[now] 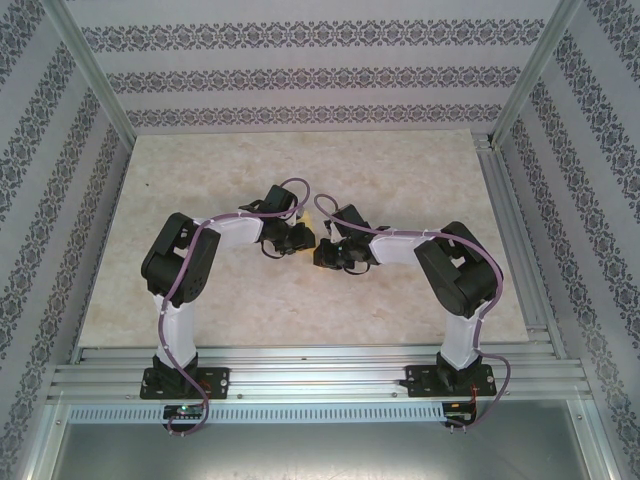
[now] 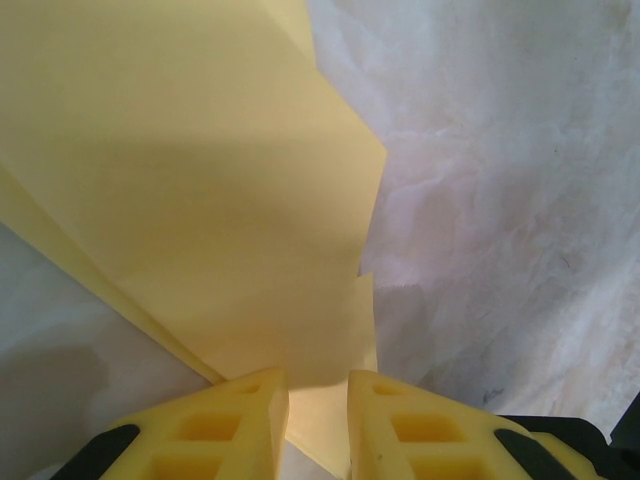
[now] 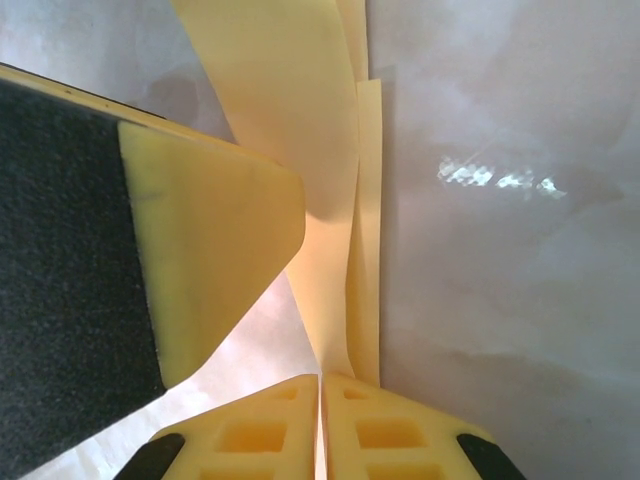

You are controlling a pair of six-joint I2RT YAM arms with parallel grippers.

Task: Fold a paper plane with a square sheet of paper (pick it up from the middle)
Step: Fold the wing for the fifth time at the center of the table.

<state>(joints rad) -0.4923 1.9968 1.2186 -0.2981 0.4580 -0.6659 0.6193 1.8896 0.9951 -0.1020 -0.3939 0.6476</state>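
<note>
marble table (image 1: 200, 180): one paper (image 2: 200, 200); left gripper (image 2: 318, 388), right gripper (image 3: 320, 388)

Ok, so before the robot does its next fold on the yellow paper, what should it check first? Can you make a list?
1. Right gripper pinching the paper: ok, its fingers are shut on a folded edge.
2. Left gripper gripping too: not ok, its fingers stand apart with the paper loose in the gap.
3. Grippers clear of each other: ok, they are close but apart in the right wrist view.
4. Layer edges flush: not ok, they look stepped in the left wrist view.
5. Paper lifted off the table: cannot tell.
</note>
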